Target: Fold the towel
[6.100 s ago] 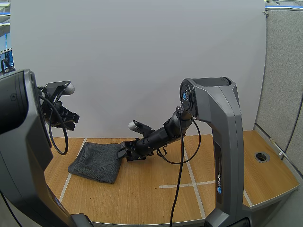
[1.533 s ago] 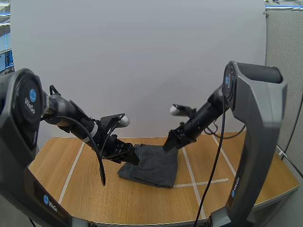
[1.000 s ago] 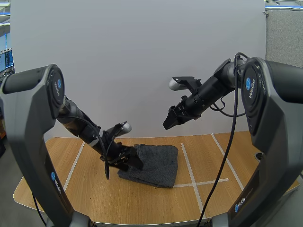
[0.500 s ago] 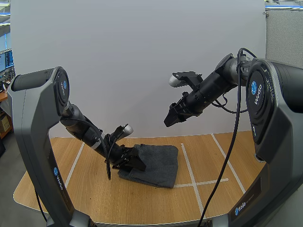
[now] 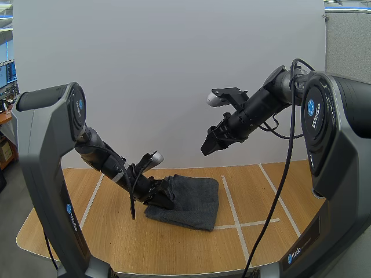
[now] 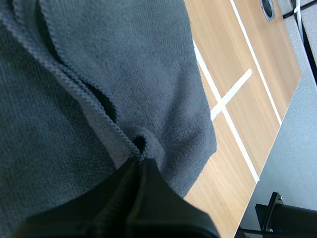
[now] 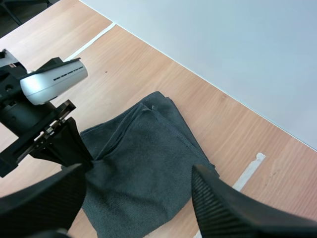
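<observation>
Table (image 5: 174, 249) holds towel (image 5: 196, 200); wrist views reveal left hand (image 6: 138, 159) pinching it, right hand (image 7: 137, 168) spread.

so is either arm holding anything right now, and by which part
The left gripper pinches the dark grey terry towel by its hemmed left edge; the right gripper, fingers apart, holds nothing.

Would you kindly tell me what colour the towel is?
The towel is plain dark grey, best seen in the right wrist view.
</observation>
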You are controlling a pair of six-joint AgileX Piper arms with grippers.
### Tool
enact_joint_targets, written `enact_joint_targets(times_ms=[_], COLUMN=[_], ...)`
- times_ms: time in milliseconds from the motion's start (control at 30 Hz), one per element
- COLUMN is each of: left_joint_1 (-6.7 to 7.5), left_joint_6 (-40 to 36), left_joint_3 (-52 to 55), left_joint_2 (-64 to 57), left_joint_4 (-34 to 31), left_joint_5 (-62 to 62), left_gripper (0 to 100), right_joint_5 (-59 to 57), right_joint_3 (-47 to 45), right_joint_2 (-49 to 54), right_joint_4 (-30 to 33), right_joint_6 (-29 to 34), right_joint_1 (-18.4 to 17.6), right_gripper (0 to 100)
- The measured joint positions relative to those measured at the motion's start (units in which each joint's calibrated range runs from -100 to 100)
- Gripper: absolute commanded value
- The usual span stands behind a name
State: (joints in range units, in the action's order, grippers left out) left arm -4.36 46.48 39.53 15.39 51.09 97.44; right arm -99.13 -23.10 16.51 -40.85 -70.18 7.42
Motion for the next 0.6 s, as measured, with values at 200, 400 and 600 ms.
enact_joint_targets(times_ms=[200,400,600], left_joint_1=[0.00,0.00,-1.50], left_joint_6=[-0.3,-2.6,-2.9], left_joint_3=[-3.9,-10.3,-11.2], left_joint_2=[0.1,0.2,0.3], left_joint_4=[-1.2,-5.3,-9.7], left_joint_5=[0.9,1.0,1.5], left_gripper=[0,0,0], right_joint_5=[0.0,-0.1,-0.1], right_joint_3=[0.0,0.0,0.0], right_joint_2=[0.0,0.0,0.0], right_joint_4=[0.0,1.2,2.4], right_joint_6=[0.0,0.0,0.4], right_joint_1=[0.0,0.0,0.0], right_gripper=[100,100,100])
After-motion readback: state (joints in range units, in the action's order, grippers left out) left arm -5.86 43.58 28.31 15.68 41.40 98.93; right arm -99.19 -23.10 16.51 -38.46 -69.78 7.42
